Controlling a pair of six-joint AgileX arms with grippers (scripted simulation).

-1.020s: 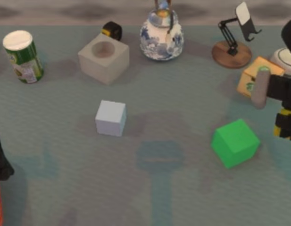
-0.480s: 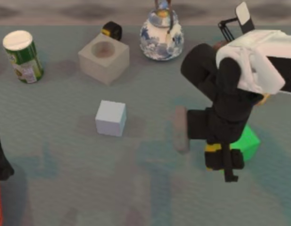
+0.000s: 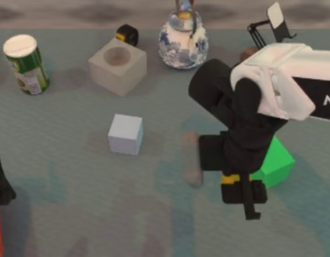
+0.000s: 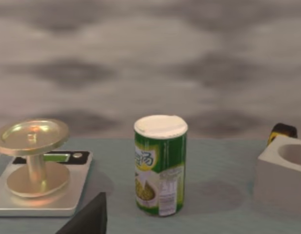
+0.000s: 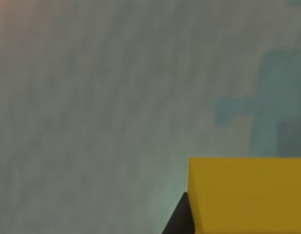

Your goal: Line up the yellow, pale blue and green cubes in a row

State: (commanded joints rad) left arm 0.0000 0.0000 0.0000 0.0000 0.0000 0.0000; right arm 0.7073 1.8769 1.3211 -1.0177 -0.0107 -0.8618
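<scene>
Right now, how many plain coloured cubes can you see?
3. A pale whitish-blue matte cube sits left of the table's centre. A bright green cube lies right of centre, partly under the right arm. An orange-yellow cube shows in the right wrist view and partly in the top view.

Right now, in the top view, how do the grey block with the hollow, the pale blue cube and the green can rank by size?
1. Grey block, largest.
2. Green can and pale blue cube look about alike; the can stands tilted from this camera, so no firm ranking.

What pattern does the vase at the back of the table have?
The vase carries a blue floral pattern on white, best seen in the top view.
</scene>
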